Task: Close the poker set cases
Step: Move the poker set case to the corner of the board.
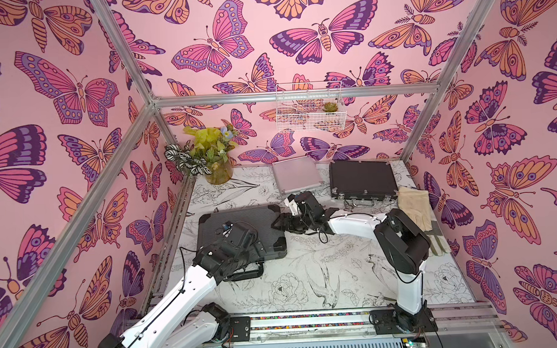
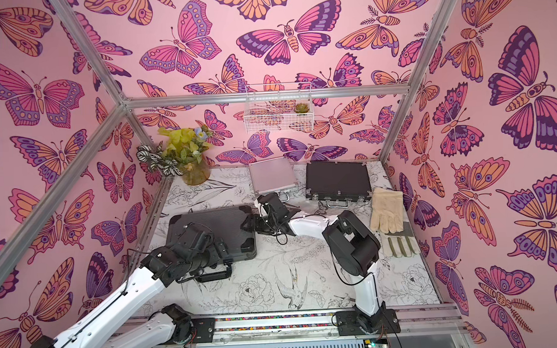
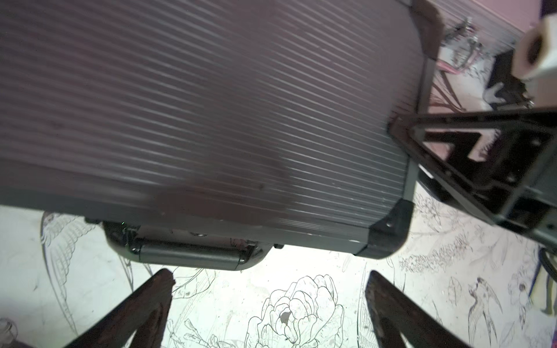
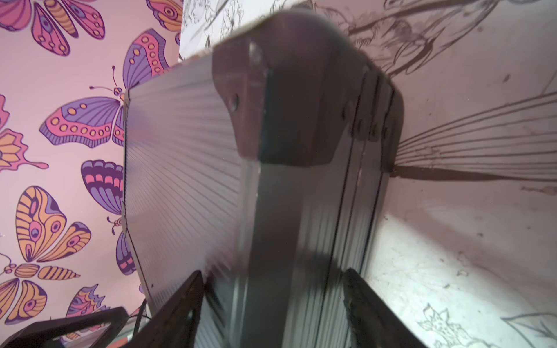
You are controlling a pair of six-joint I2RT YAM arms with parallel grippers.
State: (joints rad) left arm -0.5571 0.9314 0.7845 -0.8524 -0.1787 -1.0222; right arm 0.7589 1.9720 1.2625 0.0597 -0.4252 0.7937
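Left gripper [image 3: 271, 275]: fingers spread wide, nothing between them. It hangs over the table [image 1: 306, 275] at the near edge of the grey ribbed case [image 1: 240, 220]. The case's handle [image 3: 187, 253] sits just beyond the fingertips, close but not touching.

Grey ribbed case: left-centre of the table, lying flat with the lid down, seen in both top views [image 2: 215, 218]. Its handle faces the near side. The left arm's wrist covers its near-left corner from above.

Right gripper [image 4: 274, 272]: reaches in from the right to the case's right side wall, near the far-right corner. The jaws straddle the wall's full thickness. One finger [image 4: 193, 289] is on the ribbed lid face and the other is toward the base, above table level. They are still part open, not yet pinching the case edge. The wrist picture is blurred.

Silver case [image 1: 294, 175]: far centre, flat, lid down. The right arm's wrist hides most of its near edge. It is clear of both grippers.

Black case [image 1: 361, 178]: far right, flat, lid down, with its latches and handle on the near edge. It is well apart from both grippers.

Gloves [image 1: 415, 208]: along the right edge of the table, just right of the black case.
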